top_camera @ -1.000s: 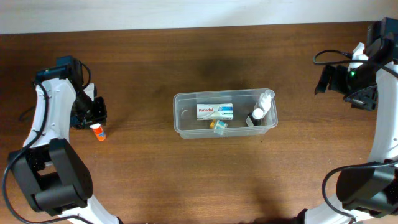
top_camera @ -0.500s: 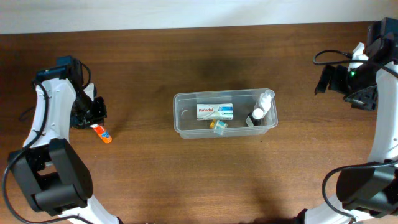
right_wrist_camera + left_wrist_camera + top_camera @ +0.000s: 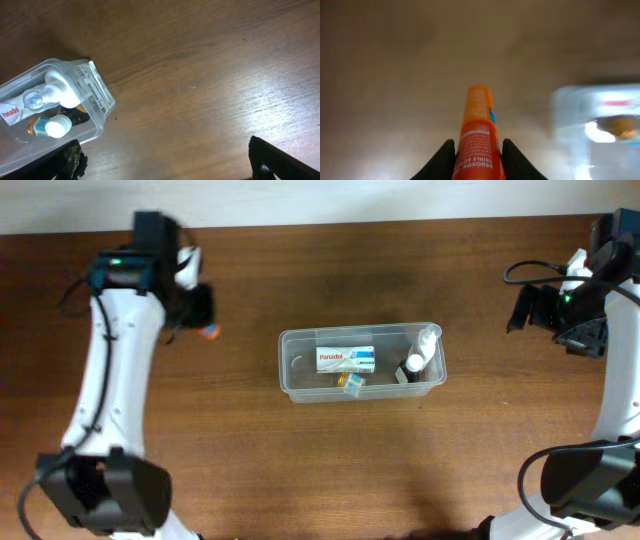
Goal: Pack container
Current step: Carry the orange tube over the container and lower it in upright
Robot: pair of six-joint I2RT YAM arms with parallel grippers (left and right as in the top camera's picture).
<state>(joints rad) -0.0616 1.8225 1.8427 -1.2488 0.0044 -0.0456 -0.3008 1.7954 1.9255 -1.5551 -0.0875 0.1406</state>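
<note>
Carrying step, left arm. The left fingers [image 3: 476, 150] are clamped on the lower half of an orange tube [image 3: 479, 110], one on each side, with its free end sticking out past the tips. The grip looks centred, with no visible tilt.

The overhead view puts this hand near the far edge of the desk [image 3: 300, 470], toward the far left corner. The container [image 3: 284, 365] sits at the middle of the desk, apart from the tube and to its right.

Inside the container:
- A white box [image 3: 346, 359] lies along the far wall.
- A small capped bottle [image 3: 352, 381] sits just beside the box.
- A white bottle [image 3: 428, 345] is at the right end.
- The left end looks bare.

Judged next move: bring the tube over that bare left end. To do it well:
- Turn the tube's long axis parallel to the container's long walls.
- Lower the tube below the rim before letting go, or it may catch the rim or come to rest on the box.
- Release low, since the tube will likely roll.

The right fingers [image 3: 165, 147] are spread wide and hold nothing. They are near the right edge toward the far corner, well apart from the container. They are best left parked there.
</note>
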